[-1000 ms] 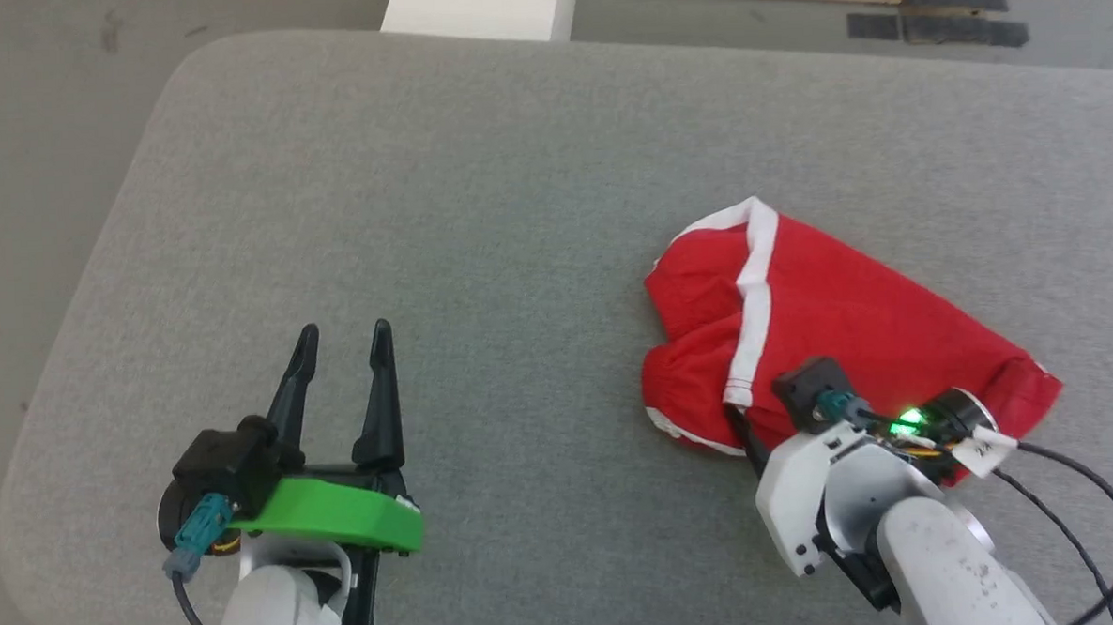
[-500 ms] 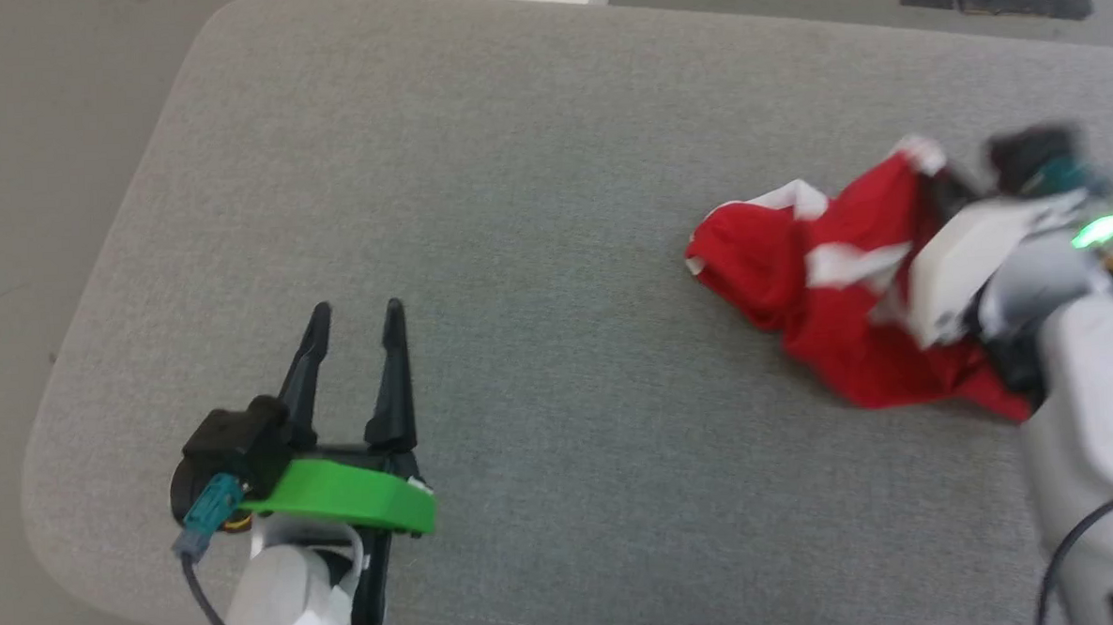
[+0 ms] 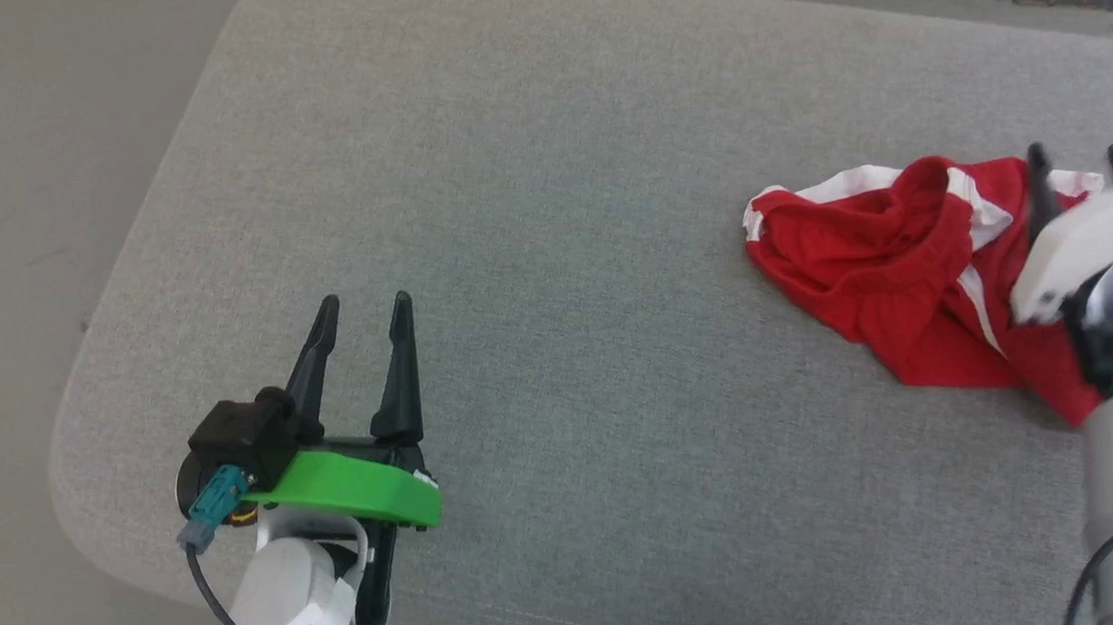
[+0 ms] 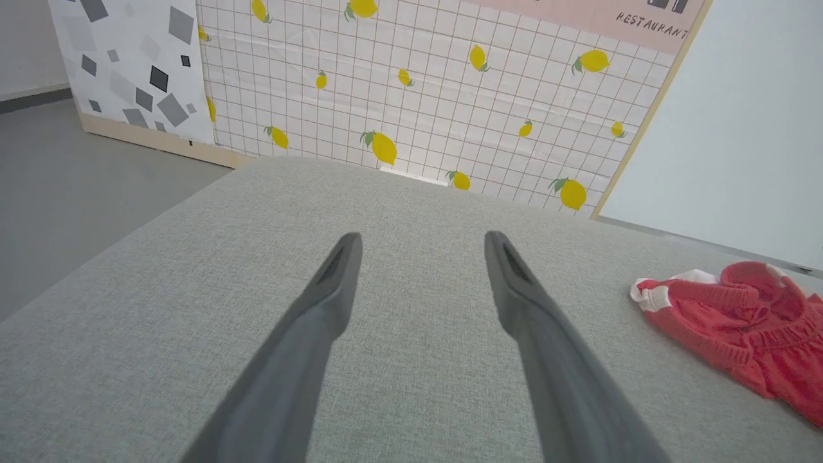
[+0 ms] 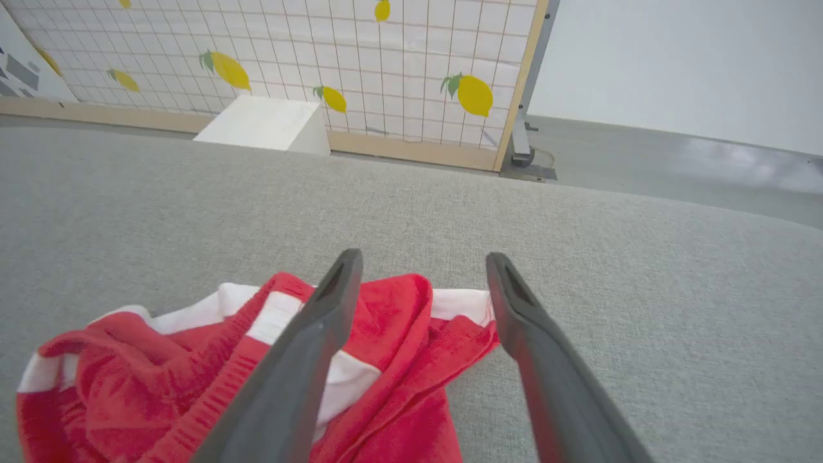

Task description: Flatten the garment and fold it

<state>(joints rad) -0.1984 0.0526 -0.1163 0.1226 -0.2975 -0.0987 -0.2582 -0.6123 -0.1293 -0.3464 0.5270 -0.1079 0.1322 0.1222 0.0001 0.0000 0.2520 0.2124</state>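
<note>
- The red shorts (image 3: 892,260) lie in a crumpled heap at about 3 o'clock on the grey fabric-covered worktop (image 3: 559,162) in the head view. White stripes show along the far edge and across the folds.
- In the right wrist view the red shorts (image 5: 128,386) sit toward 7 o'clock. A ribbed elastic band runs through the bunched cloth, and a white-edged corner reaches toward the middle.
- The right tool (image 3: 1079,160) hangs over the heap's 3 o'clock end. Its two dark fingers are spread wide and released, with no cloth pinched between them.
- Through its own camera the right tool (image 5: 424,259) has one finger crossing above the red fabric and the other above bare worktop just beside the cloth's edge. Whether either finger touches the fabric cannot be told.
- The left tool (image 3: 366,307) sits at about 8 o'clock in the head view, well apart from the shorts. Its fingers are released and point toward 12 o'clock, and a bright green housing (image 3: 348,486) sits behind them.
- In the left wrist view the left tool (image 4: 422,239) is spread over bare worktop, and the red shorts (image 4: 739,321) lie at 4 o'clock.
- Beyond the worktop stand a lemon-print grid panel (image 4: 418,96) and a panel of grey squares (image 4: 128,58). A white box (image 5: 263,122) rests on the grey floor (image 5: 643,161).
</note>
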